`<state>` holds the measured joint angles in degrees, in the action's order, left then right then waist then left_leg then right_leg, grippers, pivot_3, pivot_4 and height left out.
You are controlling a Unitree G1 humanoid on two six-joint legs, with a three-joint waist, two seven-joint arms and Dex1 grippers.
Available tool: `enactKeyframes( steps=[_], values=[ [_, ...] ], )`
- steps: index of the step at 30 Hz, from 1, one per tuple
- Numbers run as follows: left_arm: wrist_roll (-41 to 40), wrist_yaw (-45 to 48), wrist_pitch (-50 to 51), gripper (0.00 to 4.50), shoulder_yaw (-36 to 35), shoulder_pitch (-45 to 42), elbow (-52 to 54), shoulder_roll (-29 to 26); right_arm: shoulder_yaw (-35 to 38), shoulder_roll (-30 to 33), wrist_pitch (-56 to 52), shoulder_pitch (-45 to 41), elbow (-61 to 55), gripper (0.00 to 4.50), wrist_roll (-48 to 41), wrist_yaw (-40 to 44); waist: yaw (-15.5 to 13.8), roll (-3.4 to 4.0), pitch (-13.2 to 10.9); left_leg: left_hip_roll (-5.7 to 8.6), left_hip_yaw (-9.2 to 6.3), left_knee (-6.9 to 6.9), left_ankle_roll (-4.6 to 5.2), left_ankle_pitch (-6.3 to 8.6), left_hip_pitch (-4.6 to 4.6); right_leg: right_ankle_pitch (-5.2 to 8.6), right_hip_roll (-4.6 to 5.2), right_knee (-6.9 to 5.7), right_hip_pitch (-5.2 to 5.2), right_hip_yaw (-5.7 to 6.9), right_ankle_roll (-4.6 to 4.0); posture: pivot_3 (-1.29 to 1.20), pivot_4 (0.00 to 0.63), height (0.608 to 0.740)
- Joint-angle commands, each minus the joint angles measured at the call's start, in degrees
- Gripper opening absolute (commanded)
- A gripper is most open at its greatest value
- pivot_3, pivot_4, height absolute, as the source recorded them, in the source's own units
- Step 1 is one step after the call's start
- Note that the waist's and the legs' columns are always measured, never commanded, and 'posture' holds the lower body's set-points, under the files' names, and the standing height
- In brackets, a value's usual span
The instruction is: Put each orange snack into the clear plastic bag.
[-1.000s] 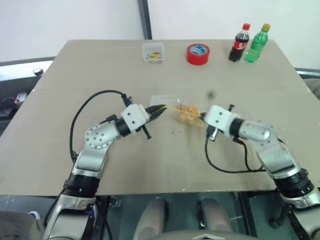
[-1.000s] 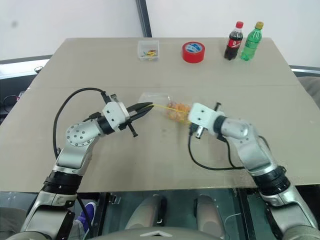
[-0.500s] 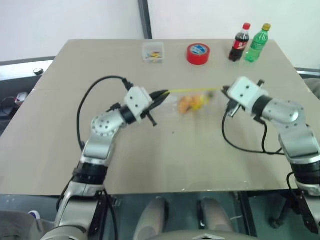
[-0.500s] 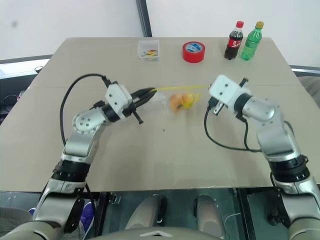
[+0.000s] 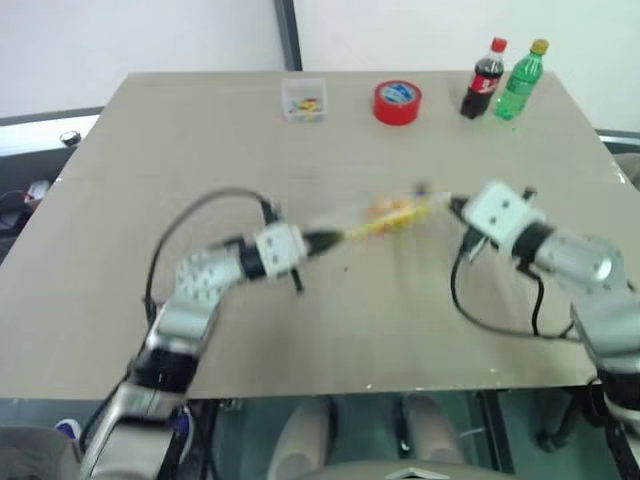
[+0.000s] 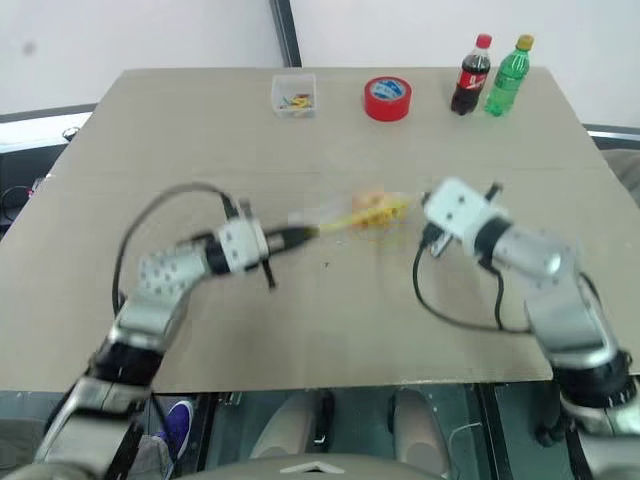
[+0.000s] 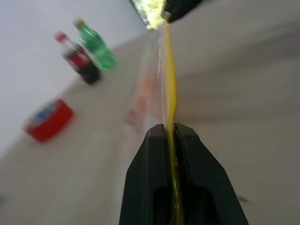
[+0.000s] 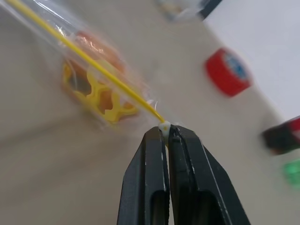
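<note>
Two grippers hold the bag stretched between them near the middle of the frame, above the table. The left gripper is pinched tight on the yellow seal strip at one end of the bag, the strip running between its closed fingers. The right gripper is pinched tight on the other end of the same strip, at a small pale tab between its fingertips. The strip runs as a taut yellow line from one gripper to the other, sloping up toward the right in the head views. The snacks sit inside the bag, hanging just below the strip and nearer the right gripper; they are blurred, so I cannot tell them apart as two pieces. A yellow printed patch on the bag lies over them. Along the top of the frame, from left to right, stand a clear box, a tape roll, a cola bottle and a green bottle, the two bottles just beside each other, all well apart from the bag
</note>
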<state>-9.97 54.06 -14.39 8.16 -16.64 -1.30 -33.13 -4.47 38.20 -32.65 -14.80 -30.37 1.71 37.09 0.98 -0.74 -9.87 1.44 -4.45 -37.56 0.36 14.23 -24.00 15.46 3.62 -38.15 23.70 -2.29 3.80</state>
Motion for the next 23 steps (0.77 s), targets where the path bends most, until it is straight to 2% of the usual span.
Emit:
enactKeyframes(
  steps=[1, 2, 3, 5, 6, 8, 11, 12, 16, 19, 23],
  values=[
    [-3.3, 0.4, 3.5, 0.0, -2.5, 1.2, 5.4, -1.5, 3.5, 2.8, -4.9, 4.8, -7.6, 0.05, -1.3, 1.2, -0.6, 0.0, 0.0, 0.02, -0.03, -0.11, 0.01, 0.0, 0.01, 0.0, 0.01, -0.11, -0.04, 0.06, 0.0, 0.0, 0.15, 0.74],
    [-4.1, 1.0, 4.8, 0.0, -2.4, 1.7, 6.2, -1.8, 3.6, 3.1, -5.5, 6.1, -8.3, 0.05, -1.6, 1.3, -0.6, 0.0, 0.0, 0.04, -0.08, -0.22, 0.15, 0.09, 0.06, 0.0, 0.03, -0.21, -0.14, 0.12, 0.0, 0.0, 0.15, 0.74],
    [-5.6, 1.8, 7.0, 0.0, -2.4, 2.3, 7.2, -2.1, 3.9, 3.2, -6.3, 6.9, -8.8, 0.73, -2.4, 1.5, -0.5, 0.01, 0.0, 0.05, -0.09, -0.29, 0.26, 0.15, 0.17, -0.02, 0.03, -0.27, -0.24, 0.13, 0.0, 0.0, 0.15, 0.74],
    [-9.2, 3.2, 12.2, 0.78, -2.6, 3.1, 9.1, -2.7, 4.4, 3.7, -7.3, 7.9, -9.2, 1.5, -3.5, 1.9, -0.3, 0.02, 0.0, 0.03, -0.11, -0.51, 0.27, 0.16, 0.44, -0.01, -0.02, -0.34, -0.56, 0.16, 0.01, 0.0, 0.15, 0.74],
    [-10.9, 3.5, 15.0, 1.09, -3.2, 3.4, 10.1, -3.2, 5.1, 4.2, -7.7, 8.5, -9.5, 1.98, -4.1, 2.3, -0.2, 0.02, -0.1, 0.01, -0.11, -0.53, 0.28, 0.16, 0.68, 0.0, -0.03, -0.34, -0.82, 0.17, 0.01, 0.0, 0.15, 0.74],
    [-13.2, 3.5, 18.9, 2.02, -4.2, 3.8, 11.5, -3.9, 6.2, 5.1, -8.1, 9.5, -10.0, 3.02, -5.1, 2.9, -0.1, 0.02, -0.1, -0.02, -0.05, -0.51, 0.29, 0.17, 1.2, 0.03, -0.04, -0.33, -1.32, 0.15, 0.02, 0.0, 0.15, 0.74],
    [-16.3, 1.8, 26.8, 3.34, -7.3, 5.5, 12.8, -6.0, 10.4, 6.0, -9.3, 12.5, -11.8, 4.34, -8.6, 4.9, -0.1, 0.02, -0.1, -0.09, -0.1, -0.51, 0.29, 0.17, 1.25, 0.03, -0.14, -0.35, -1.34, 0.17, 0.02, 0.0, 0.15, 0.74],
    [-18.5, 2.7, 29.6, 3.77, -9.6, 7.1, 13.2, -7.8, 13.6, 5.5, -9.6, 14.4, -12.5, 4.5, -10.6, 5.7, 0.0, 0.02, -0.1, -0.1, -0.12, -0.5, 0.29, 0.18, 1.24, 0.02, -0.16, -0.38, -1.33, 0.16, 0.01, 0.0, 0.15, 0.74],
    [-24.5, 3.6, 36.4, 3.77, -16.5, 9.8, 14.0, -11.4, 24.2, 3.7, -9.2, 20.2, -13.5, 4.5, -18.0, 8.5, -0.2, 0.02, -0.1, -0.11, -0.12, -0.41, 0.31, 0.2, 1.14, 0.03, -0.15, -0.32, -1.24, 0.16, 0.01, 0.0, 0.15, 0.74],
    [-26.3, 5.4, 38.3, 3.77, -20.6, 11.7, 13.7, -14.0, 30.4, 4.0, -6.1, 24.3, -12.8, 4.5, -19.3, 9.6, -0.4, 0.02, -0.1, -0.08, -0.11, -0.38, 0.34, 0.22, 1.11, 0.03, -0.06, -0.24, -1.26, 0.18, 0.02, 0.0, 0.15, 0.74],
    [-26.6, 6.8, 39.4, 3.77, -22.9, 13.9, 15.1, -16.0, 33.4, 3.8, -5.5, 27.1, -12.2, 4.5, -23.7, 11.4, -0.3, 0.02, -0.1, -0.09, -0.1, -0.37, 0.36, 0.24, 1.18, 0.03, -0.04, -0.17, -1.34, 0.19, 0.01, 0.0, 0.15, 0.74]
  ],
)
